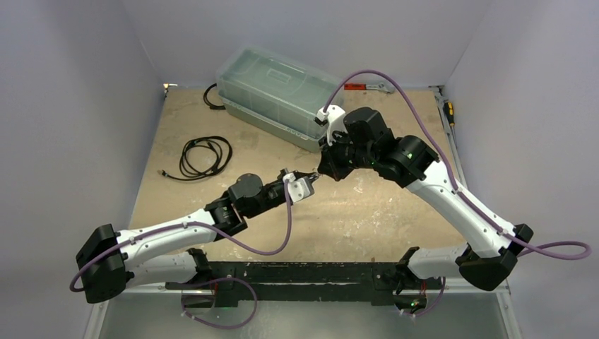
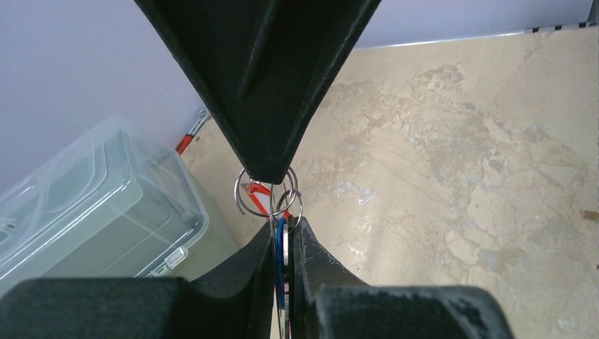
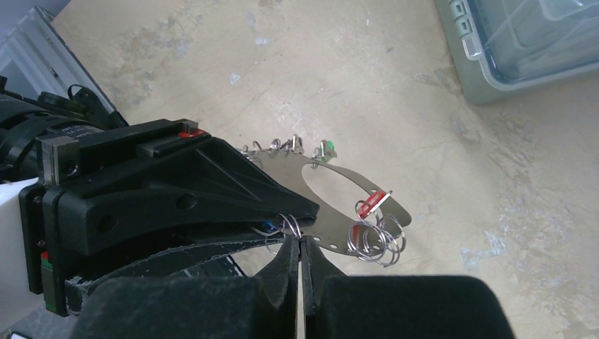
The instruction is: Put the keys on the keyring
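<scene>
While the left hand clamps the flat grey keyring (image 3: 329, 230), the right hand pinches the wire ring of a blue-headed key (image 2: 281, 247).

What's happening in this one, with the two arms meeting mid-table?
The right gripper is shut on the small wire ring of a blue key. The left gripper holds the flat keyring, with the blue key beside it, close beside the right gripper. A red-tagged key and a green-tagged key already hang from the rim. Whether the blue key is hooked on yet cannot be told.
</scene>
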`<state>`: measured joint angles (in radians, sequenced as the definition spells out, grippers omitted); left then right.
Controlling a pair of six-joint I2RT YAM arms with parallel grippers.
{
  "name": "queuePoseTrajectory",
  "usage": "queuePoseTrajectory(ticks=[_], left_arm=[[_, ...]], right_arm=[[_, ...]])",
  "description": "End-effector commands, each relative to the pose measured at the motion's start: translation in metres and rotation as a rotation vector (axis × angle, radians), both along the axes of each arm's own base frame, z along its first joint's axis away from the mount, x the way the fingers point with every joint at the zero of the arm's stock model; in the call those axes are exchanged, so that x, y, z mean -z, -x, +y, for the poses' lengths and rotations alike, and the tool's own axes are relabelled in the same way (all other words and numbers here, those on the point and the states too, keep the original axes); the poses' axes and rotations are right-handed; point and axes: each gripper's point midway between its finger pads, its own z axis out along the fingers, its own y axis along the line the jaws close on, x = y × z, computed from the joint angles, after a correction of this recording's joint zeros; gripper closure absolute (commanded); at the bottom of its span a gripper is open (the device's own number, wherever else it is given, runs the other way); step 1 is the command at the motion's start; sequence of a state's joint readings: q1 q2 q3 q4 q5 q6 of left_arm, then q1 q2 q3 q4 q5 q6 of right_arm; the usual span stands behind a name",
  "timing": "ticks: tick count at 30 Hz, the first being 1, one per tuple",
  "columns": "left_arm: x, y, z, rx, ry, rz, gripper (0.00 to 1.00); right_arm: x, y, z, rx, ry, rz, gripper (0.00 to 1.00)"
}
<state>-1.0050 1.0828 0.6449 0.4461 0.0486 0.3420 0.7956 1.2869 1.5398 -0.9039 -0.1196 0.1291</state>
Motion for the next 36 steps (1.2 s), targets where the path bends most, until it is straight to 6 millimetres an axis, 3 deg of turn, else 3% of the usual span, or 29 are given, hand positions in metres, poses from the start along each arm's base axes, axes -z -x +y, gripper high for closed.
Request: queuePoseTrajectory(ticks=[1, 7, 10, 16, 20, 24, 30, 33, 36], left_arm=[[0.004, -0.010, 0.001, -0.029, -0.111, -0.060, 0.90], [0.011, -0.024, 0.001, -0.070, -0.216, -0.118, 0.92], [0.010, -0.022, -0.001, -0.054, -0.212, -0.125, 1.00], [0.006, -0.015, -0.006, -0.009, -0.177, -0.121, 1.00], [0.007, -0.011, -0.008, 0.008, -0.154, -0.110, 1.00], [-0.002, -0.006, -0.009, 0.022, -0.088, -0.090, 1.00], [-0.010, -0.002, -0.007, 0.021, -0.014, -0.062, 1.00], [-0.016, 0.000, -0.006, 0.020, 0.027, -0.049, 1.00], [-0.026, 0.002, -0.005, 0.017, 0.090, -0.030, 1.00]], right_arm=[[-0.007, -0.002, -0.015, 0.020, 0.038, -0.048, 1.00], [0.007, -0.001, -0.016, 0.023, 0.124, -0.039, 1.00], [0.020, 0.001, -0.013, 0.005, 0.156, -0.017, 1.00], [0.028, -0.003, -0.006, -0.006, 0.191, -0.030, 1.00], [0.011, -0.016, 0.000, 0.031, 0.150, -0.090, 1.00], [-0.008, -0.018, 0.019, 0.020, 0.026, -0.107, 1.00], [-0.055, -0.023, 0.028, 0.041, -0.145, -0.225, 0.66], [-0.088, -0.018, 0.020, 0.057, -0.258, -0.306, 0.58], [-0.108, -0.012, 0.004, 0.108, -0.362, -0.385, 0.52]])
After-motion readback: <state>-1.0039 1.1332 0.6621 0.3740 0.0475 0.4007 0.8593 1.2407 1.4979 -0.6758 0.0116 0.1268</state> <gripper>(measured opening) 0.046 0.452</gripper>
